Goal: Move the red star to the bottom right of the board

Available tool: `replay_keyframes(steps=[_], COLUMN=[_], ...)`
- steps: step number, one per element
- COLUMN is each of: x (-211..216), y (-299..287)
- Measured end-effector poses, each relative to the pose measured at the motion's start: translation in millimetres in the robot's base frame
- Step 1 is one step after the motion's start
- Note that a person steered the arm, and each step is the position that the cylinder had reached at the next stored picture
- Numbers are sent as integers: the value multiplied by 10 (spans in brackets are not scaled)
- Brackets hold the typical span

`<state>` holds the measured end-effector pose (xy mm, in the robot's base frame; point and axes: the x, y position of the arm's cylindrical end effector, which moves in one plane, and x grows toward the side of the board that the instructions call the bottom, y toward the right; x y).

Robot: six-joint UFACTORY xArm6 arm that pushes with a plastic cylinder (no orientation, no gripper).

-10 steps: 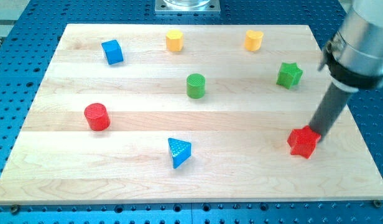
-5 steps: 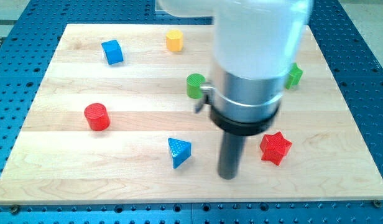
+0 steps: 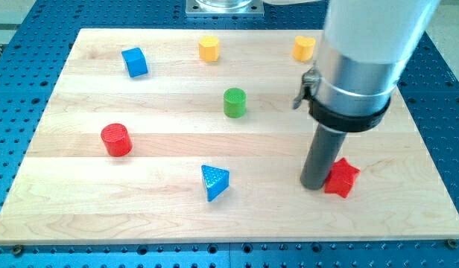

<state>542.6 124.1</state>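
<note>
- My tip (image 3: 314, 184) presses against the red star (image 3: 341, 179), on the star's left (view's left).
- Blue triangle (image 3: 214, 182) lies farther left on the worktop (image 3: 162, 149).
- No jaws: a bare rod.

A pale wooden board (image 3: 140, 201) of glued planks, smooth and matt with fine grain, lies on a blue metal table (image 3: 21, 74) dotted with holes. The red star (image 3: 343, 179) and blue triangle (image 3: 214, 181) look like matt plastic with a fine ridged texture. The red cylinder (image 3: 116, 139), green cylinder (image 3: 235, 102) and blue cube (image 3: 135, 62) appear as smooth matt plastic. The rod ending in my tip (image 3: 313, 185) is dark and matt, below a brushed silvery metal collar (image 3: 356, 78).
</note>
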Motion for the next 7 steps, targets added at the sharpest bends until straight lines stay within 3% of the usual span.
replay_keyframes(steps=[2, 3, 4, 7], x=[-127, -290, -337, -337], y=[425, -86, -232, 3])
